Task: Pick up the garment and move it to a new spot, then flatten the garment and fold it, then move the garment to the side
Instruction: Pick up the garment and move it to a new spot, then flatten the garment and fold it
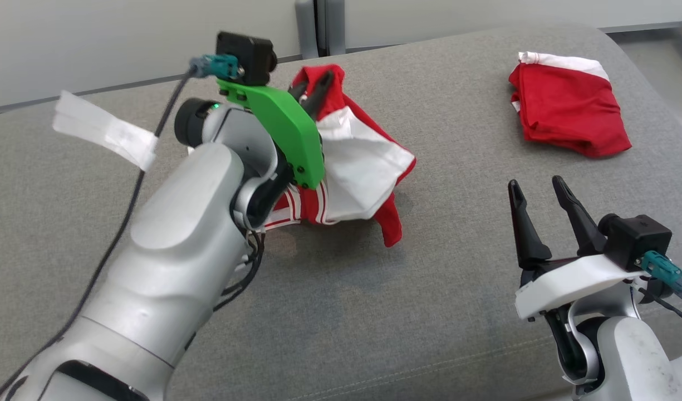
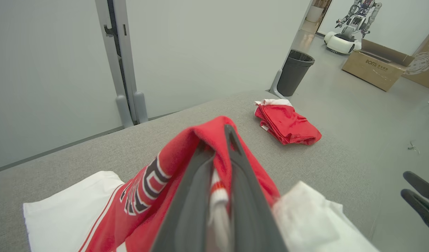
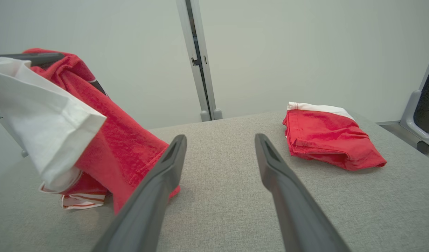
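Note:
A red and white garment (image 1: pixel 363 161) hangs bunched from my left gripper (image 1: pixel 313 92), which is shut on its top fold above the grey cushioned surface (image 1: pixel 374 312); its lower end still rests on the surface. In the left wrist view the dark fingers (image 2: pixel 242 182) pinch red cloth (image 2: pixel 186 154) with striped trim between them. In the right wrist view the same garment (image 3: pixel 105 140) hangs at the left. My right gripper (image 1: pixel 541 192) stands open at the lower right, nothing between its fingers (image 3: pixel 288 182), well apart from the garment.
A second red and white garment (image 1: pixel 569 106) lies folded at the far right of the surface. White tape (image 1: pixel 104 131) flaps from my left arm's cable. Beyond the surface stand a grey wall, a dark bin (image 2: pixel 295 71), a cardboard box (image 2: pixel 373 68) and another robot (image 2: pixel 347 31).

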{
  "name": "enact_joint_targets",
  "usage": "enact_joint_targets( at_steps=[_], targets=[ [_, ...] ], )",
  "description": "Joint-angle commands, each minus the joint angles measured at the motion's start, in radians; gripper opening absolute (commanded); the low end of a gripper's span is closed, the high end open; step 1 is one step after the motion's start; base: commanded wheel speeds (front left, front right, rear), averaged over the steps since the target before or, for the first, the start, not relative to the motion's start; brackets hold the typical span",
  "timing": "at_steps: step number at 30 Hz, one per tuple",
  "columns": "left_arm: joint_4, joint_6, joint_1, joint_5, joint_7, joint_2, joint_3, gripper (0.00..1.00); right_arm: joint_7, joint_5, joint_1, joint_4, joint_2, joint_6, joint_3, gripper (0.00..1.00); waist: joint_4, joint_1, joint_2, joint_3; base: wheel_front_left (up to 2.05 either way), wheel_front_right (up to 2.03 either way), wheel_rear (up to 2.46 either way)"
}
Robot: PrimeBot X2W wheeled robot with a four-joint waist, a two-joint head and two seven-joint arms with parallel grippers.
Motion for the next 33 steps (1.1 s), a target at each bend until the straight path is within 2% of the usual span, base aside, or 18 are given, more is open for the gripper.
enact_joint_targets(
  at_steps=[1, 7, 13, 14, 15, 16, 17, 18, 19, 25, 33],
  targets=[
    [0.011, -0.003, 0.024, 0.005, -0.011, -0.003, -0.004, 0.0, 0.0, 0.006, -0.002, -0.003, -0.002, 0.0, 0.005, 1.0, -0.027, 0.0001, -0.0001, 0.016, 0.0, 0.0, 0.0],
    [0.119, -0.012, 0.099, -0.016, -0.078, -0.062, -0.041, 0.0, -0.006, 0.019, -0.032, 0.009, -0.002, 0.0, 0.042, 1.0, -0.071, 0.0001, -0.0001, 0.057, 0.0, 0.0, 0.0],
    [0.222, -0.014, 0.143, -0.047, -0.15, -0.079, -0.074, 0.0, -0.008, 0.022, -0.052, 0.027, -0.002, 0.0, 0.063, 1.0, -0.091, 0.0001, -0.0001, 0.064, 0.0, 0.0, 0.0],
    [0.229, -0.014, 0.146, -0.054, -0.162, -0.08, -0.081, 0.13, -0.007, 0.02, -0.053, 0.029, -0.002, 0.0, 0.063, 1.0, -0.09, 0.0001, -0.0001, 0.062, 0.0, 0.0, 0.0],
    [0.23, -0.015, 0.151, -0.064, -0.171, -0.081, -0.092, 0.35, -0.006, 0.017, -0.053, 0.031, -0.002, 0.0, 0.062, 1.0, -0.088, 0.0001, -0.0001, 0.059, 0.0, 0.0, 0.0],
    [0.228, -0.015, 0.155, -0.075, -0.176, -0.081, -0.103, 0.39, -0.005, 0.013, -0.052, 0.032, -0.002, 0.0, 0.06, 1.0, -0.084, 0.0001, -0.0001, 0.055, 0.0, 0.0, 0.0],
    [0.224, -0.01, 0.157, -0.089, -0.185, -0.08, -0.113, 0.48, -0.003, 0.01, -0.049, 0.033, -0.002, 0.0, 0.059, 1.0, -0.079, 0.0001, -0.0001, 0.051, 0.0, 0.0, 0.0],
    [0.218, -0.005, 0.161, -0.104, -0.192, -0.08, -0.124, 0.98, -0.003, 0.009, -0.045, 0.034, -0.002, 0.0, 0.057, 1.0, -0.072, 0.0001, -0.0001, 0.045, 0.0, 0.0, 0.0],
    [0.211, -0.001, 0.166, -0.117, -0.195, -0.08, -0.138, 1.0, -0.001, 0.007, -0.04, 0.036, -0.002, 0.0, 0.056, 1.0, -0.065, 0.0001, -0.0001, 0.038, 0.0, 0.0, 0.0],
    [0.171, 0.038, 0.192, -0.183, -0.221, -0.081, -0.215, 1.0, 0.003, 0.004, -0.006, 0.036, -0.002, 0.0, 0.047, 1.0, -0.016, 0.0001, -0.0001, -0.02, 0.0, 0.0, 0.0],
    [0.108, 0.093, 0.258, -0.289, -0.291, -0.081, -0.259, 1.0, 0.015, 0.004, 0.042, 0.028, -0.002, 0.0, 0.025, 1.0, 0.025, 0.0001, -0.0001, -0.088, 0.0, 0.0, 0.0]
  ],
)
